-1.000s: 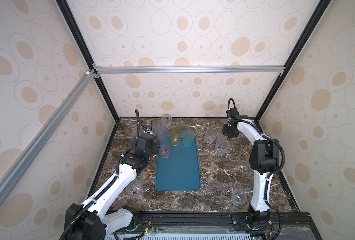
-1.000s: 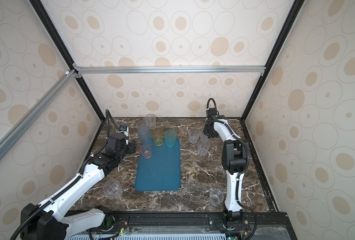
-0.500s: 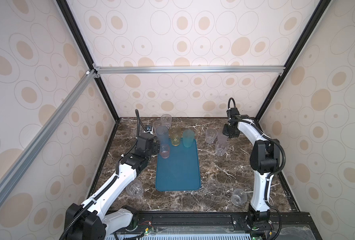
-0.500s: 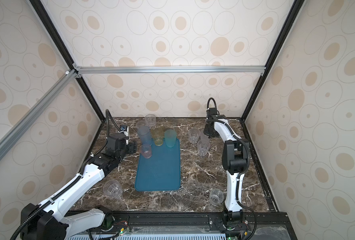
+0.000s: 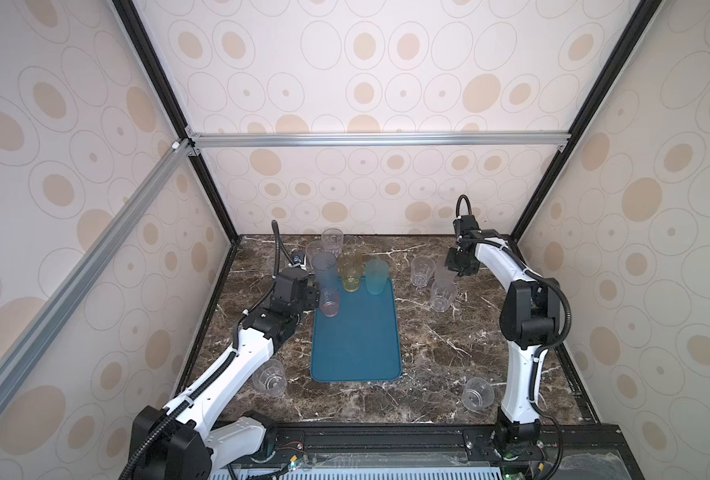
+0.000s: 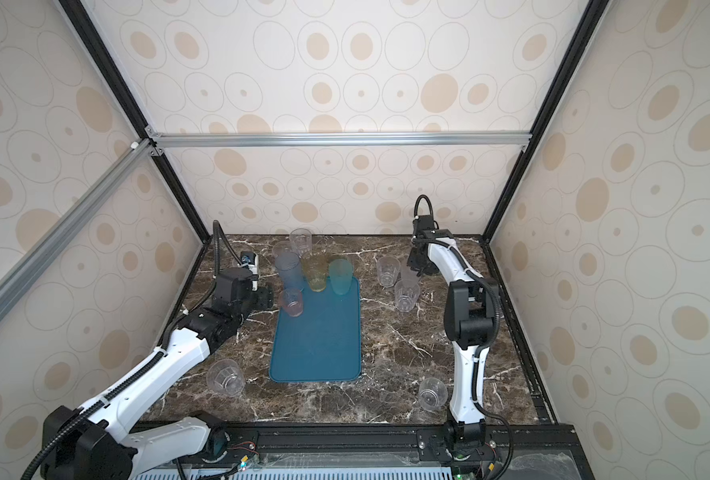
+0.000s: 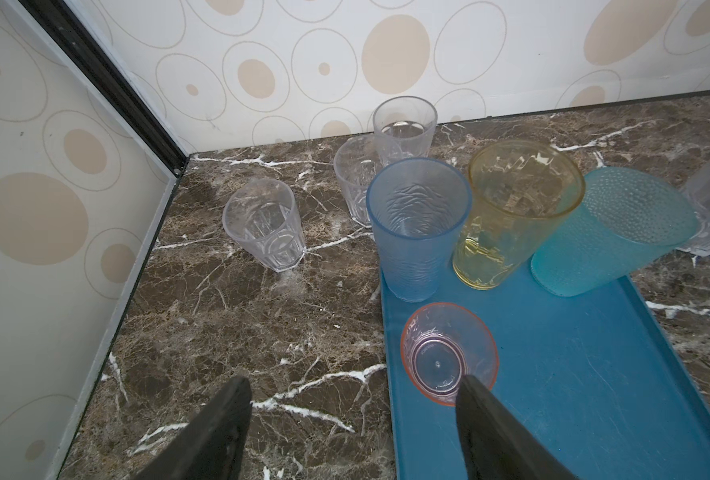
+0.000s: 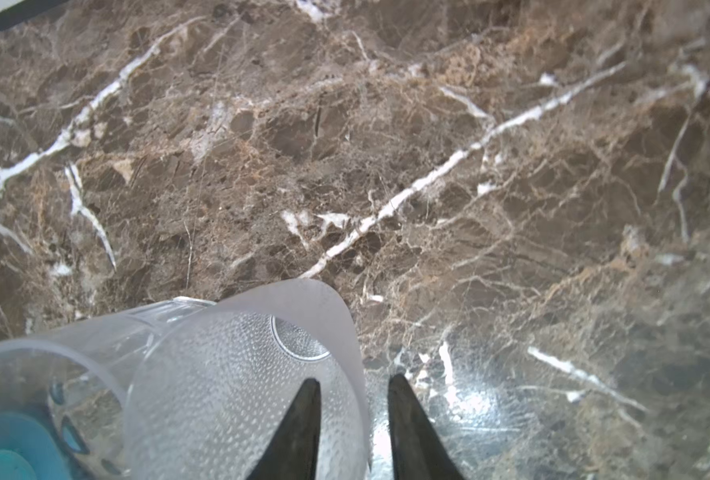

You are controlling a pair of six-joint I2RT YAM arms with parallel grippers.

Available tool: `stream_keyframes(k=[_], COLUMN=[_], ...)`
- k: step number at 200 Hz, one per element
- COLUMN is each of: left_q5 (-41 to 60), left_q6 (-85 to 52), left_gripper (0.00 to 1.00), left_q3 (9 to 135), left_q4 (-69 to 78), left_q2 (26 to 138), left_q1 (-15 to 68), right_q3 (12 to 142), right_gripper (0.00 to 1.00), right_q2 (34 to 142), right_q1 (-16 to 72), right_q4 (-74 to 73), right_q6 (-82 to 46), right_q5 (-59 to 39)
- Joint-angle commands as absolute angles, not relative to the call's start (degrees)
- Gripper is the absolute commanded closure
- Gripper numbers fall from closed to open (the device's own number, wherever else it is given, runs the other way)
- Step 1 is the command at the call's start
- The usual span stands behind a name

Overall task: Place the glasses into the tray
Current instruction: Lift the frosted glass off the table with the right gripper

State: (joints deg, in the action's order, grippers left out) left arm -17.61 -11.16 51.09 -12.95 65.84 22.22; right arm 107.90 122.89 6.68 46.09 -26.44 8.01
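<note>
- The brown marble tabletop (image 5: 440,353) is shown in both top views. The teal-blue tray (image 5: 355,353) is laid lengthwise at its middle, and most of the tray's floor is bare.
- The left gripper (image 7: 353,415) is held low at the tray's far left corner. Its jaws are spread wide and nothing is caught between them. One finger is over the marble and the other is over the tray, just beside the pink glass (image 7: 449,353).
- The right gripper (image 8: 353,384) is lowered at the far right of the table, its jaws parted only narrowly. The wall of the frosted grey tumbler (image 8: 241,374) is straddled, one finger inside and one outside. A gap is seen on each side of the wall at the tips.
- Three tall glasses are lined up along the tray's far end: the blue tumbler (image 5: 325,270), the yellow tumbler (image 5: 351,274) and the teal-green tumbler (image 5: 376,276).
- The pink glass is stood upright on the tray, just in front of the blue tumbler.
- Clear faceted glasses (image 5: 422,271) are left on the marble: two right of the tray near the grey tumbler, three at the back left, and one near each front corner.
</note>
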Motion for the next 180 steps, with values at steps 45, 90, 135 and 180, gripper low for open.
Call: stream_keyframes(k=[45, 90, 135, 180], left_q5=[-17.6, -16.6, -16.3, -16.4], left_q6=[-11.5, -12.0, -12.0, -12.2], left_gripper=[0.23, 0.23, 0.23, 0.23], left_q3=[51.2, 50.9, 50.6, 51.1], left_q4=[-13.0, -12.1, -11.7, -11.5], left_q2=[64.8, 65.3, 65.3, 65.5], left_q1=[21.8, 21.8, 21.8, 21.8], right_q3=[103.4, 105.1, 107.0, 109.3], right_gripper=[0.88, 0.93, 0.97, 0.98], right_q2=[121.0, 117.8, 115.5, 111.4], right_q1=[6.4, 6.4, 6.5, 8.2], right_q4=[42.7, 46.0, 48.2, 51.4], right_q6=[-27.0, -25.4, -24.8, -23.9], right_q5=[9.6, 10.5, 10.0, 7.6])
